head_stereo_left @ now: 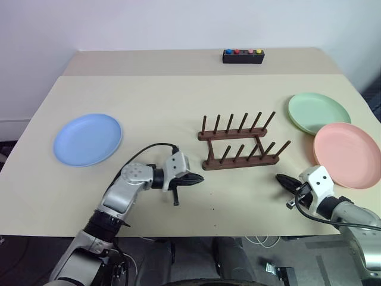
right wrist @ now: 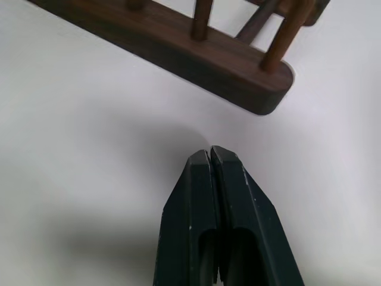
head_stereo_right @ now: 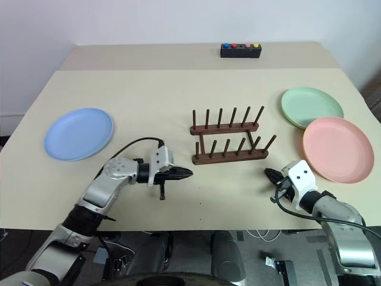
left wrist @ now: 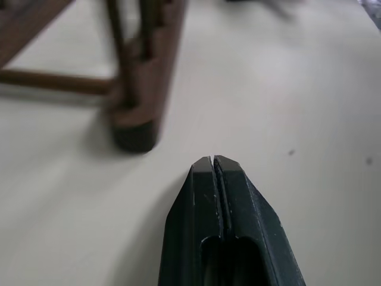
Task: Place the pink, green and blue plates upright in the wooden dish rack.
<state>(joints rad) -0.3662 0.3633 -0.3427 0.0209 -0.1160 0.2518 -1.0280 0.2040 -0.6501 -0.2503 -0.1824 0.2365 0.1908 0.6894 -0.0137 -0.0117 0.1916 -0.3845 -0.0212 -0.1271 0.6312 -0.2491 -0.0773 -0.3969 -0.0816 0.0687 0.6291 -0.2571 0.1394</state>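
Note:
The dark wooden dish rack [head_stereo_left: 241, 143] stands empty in the middle of the table. The blue plate [head_stereo_left: 87, 139] lies flat at the left. At the right, the green plate [head_stereo_left: 318, 111] lies flat with the pink plate [head_stereo_left: 347, 154] overlapping its near edge. My left gripper [head_stereo_left: 199, 179] is shut and empty, pointing right at the rack's near left end [left wrist: 134, 128]. My right gripper [head_stereo_left: 280, 178] is shut and empty too, just off the rack's near right end [right wrist: 271, 98], left of the pink plate.
A small black box with coloured buttons [head_stereo_left: 243, 56] sits at the table's far edge. A seam [head_stereo_left: 196, 75] crosses the table behind the rack. A cable [head_stereo_left: 152, 149] loops over my left wrist. Bare tabletop lies between the blue plate and the rack.

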